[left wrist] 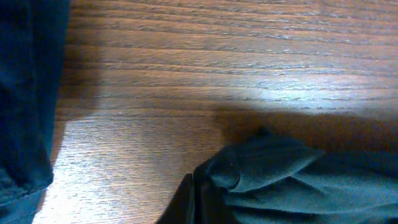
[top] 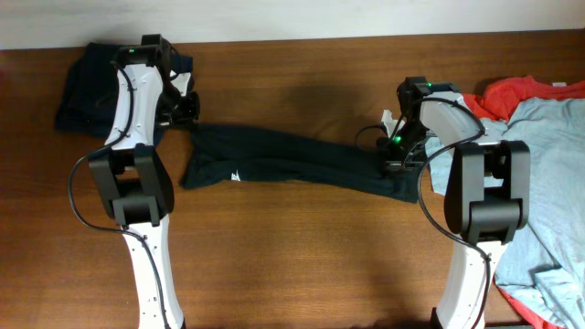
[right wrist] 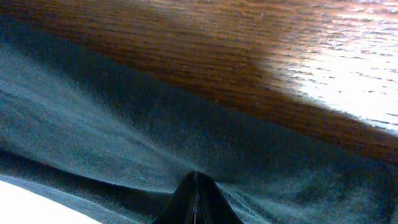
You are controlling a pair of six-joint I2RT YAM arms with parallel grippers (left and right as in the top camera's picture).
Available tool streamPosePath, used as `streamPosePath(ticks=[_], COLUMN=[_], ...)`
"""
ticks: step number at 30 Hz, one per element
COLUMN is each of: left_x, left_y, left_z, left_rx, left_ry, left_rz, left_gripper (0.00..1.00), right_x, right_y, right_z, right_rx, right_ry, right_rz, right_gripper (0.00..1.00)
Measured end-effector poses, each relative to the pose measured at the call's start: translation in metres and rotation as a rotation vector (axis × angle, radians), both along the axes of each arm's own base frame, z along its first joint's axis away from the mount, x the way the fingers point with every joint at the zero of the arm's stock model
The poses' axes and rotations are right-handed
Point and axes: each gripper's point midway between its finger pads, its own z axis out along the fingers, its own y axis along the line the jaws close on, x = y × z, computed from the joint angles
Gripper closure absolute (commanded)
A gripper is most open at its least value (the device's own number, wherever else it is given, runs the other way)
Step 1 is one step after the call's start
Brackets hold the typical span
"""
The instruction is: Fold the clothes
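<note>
The black T-shirt lies stretched into a long band across the table's middle, its small white label near the left end. My left gripper is shut on the shirt's upper left corner; in the left wrist view the dark fingers pinch the bunched cloth. My right gripper is shut on the shirt's right end; in the right wrist view the closed fingertips pinch taut cloth, with folds running into them.
A dark navy shirt lies crumpled at the far left corner, and also shows in the left wrist view. A red-orange shirt and a light blue-grey shirt are piled at the right edge. Bare wooden table lies in front.
</note>
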Motion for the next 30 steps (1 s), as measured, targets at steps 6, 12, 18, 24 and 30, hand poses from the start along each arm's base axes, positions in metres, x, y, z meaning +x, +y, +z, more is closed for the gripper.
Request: streamPosePath(ticks=[6,12,18,24,30], left_x=[-0.003,-0.01,-0.004,-0.016,-0.028], left_y=[0.014,0.021,0.008,-0.013,-0.037], left_z=[0.0,0.004,0.048,0.078,0.065], left_rx=[0.008,0.011,-0.054,-0.119,-0.142], left_ry=[0.014,0.042,-0.011,0.001,0.07], left_rz=[0.043,0.067,0.063,0.043,0.004], left_gripper=[0.59,0.73,0.75,0.73,0.74], right_x=[0.0,0.0,0.0,0.001,0.001], right_y=[0.0,0.0,0.0,0.0,0.0], right_z=[0.0,0.0,0.0,0.0,0.0], right_rx=[0.0,0.0,0.0,0.0,0.001], right_ry=[0.0,-0.001,-0.001,-0.003,-0.003], right_rz=[0.0,0.0,0.0,0.0,0.0], right_gripper=[0.91,0.91,0.91,0.91,0.9])
